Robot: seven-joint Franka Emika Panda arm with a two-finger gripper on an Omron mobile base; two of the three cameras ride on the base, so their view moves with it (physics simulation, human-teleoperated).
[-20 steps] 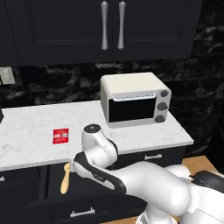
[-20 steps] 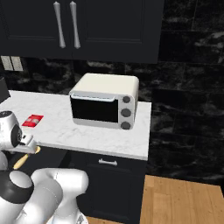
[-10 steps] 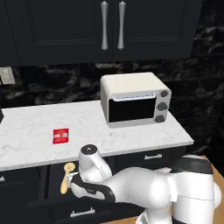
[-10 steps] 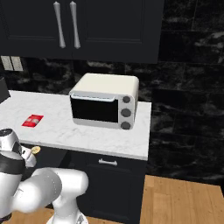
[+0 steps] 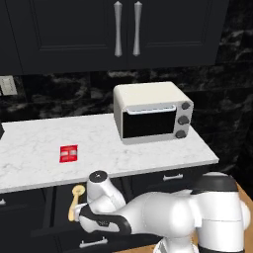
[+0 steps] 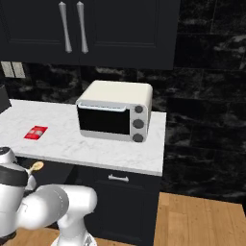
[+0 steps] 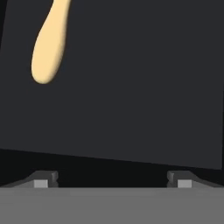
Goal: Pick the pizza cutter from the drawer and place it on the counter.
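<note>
The tan pizza cutter (image 5: 75,201) lies in the open black drawer (image 5: 58,213) under the counter (image 5: 34,143). Its round disc head (image 6: 36,166) points toward the counter edge. In the hand view the rounded end of its handle (image 7: 47,54) shows at the upper left on the drawer's dark floor (image 7: 140,87). My gripper (image 7: 113,182) hangs over the drawer, open, with its fingertips (image 7: 45,180) wide apart and nothing between them. The handle lies ahead and to the left of the gap. The white arm bends low in front of the drawer and hides part of it.
A flat red packet (image 5: 68,153) lies on the counter (image 6: 62,141) left of a white toaster oven (image 5: 153,112). A narrower black drawer with a short silver handle (image 5: 173,176) sits to the right, shut. Black wall cupboards hang above. Wooden floor (image 6: 202,221) lies at the right.
Over the last second the arm dropped from counter height to the drawer, its elbow rising. The pizza cutter and red packet have stayed where they were.
</note>
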